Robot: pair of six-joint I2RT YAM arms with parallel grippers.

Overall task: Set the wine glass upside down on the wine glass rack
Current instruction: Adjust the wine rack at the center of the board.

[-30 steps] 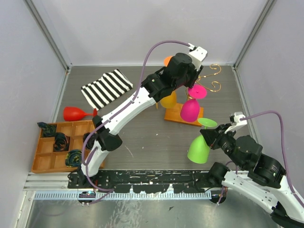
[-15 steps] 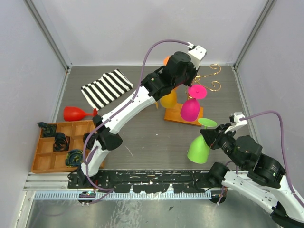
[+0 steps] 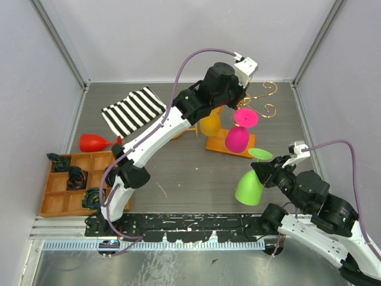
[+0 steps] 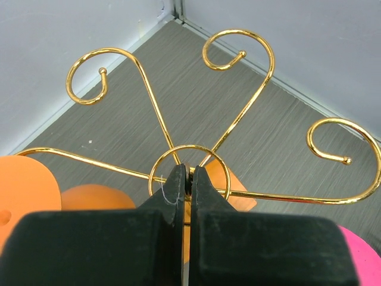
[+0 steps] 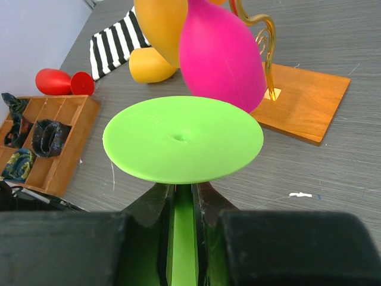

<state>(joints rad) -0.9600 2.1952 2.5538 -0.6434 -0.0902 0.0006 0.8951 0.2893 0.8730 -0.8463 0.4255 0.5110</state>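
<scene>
The left gripper (image 4: pixel 189 176) has just pinched shut on the thin wire at the centre ring of the wine glass rack (image 4: pixel 262 67), probably to steady it for hanging. Further right, the right gripper (image 5: pixel 183 195) stays clamped on the stem of the green wine glass (image 3: pixel 249 186), held upside down, clear of the rack.

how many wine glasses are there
5: green in right end effector, pink and orange hung on rack, yellow lying beside it, red by tray; more may hide behind arm.
</scene>
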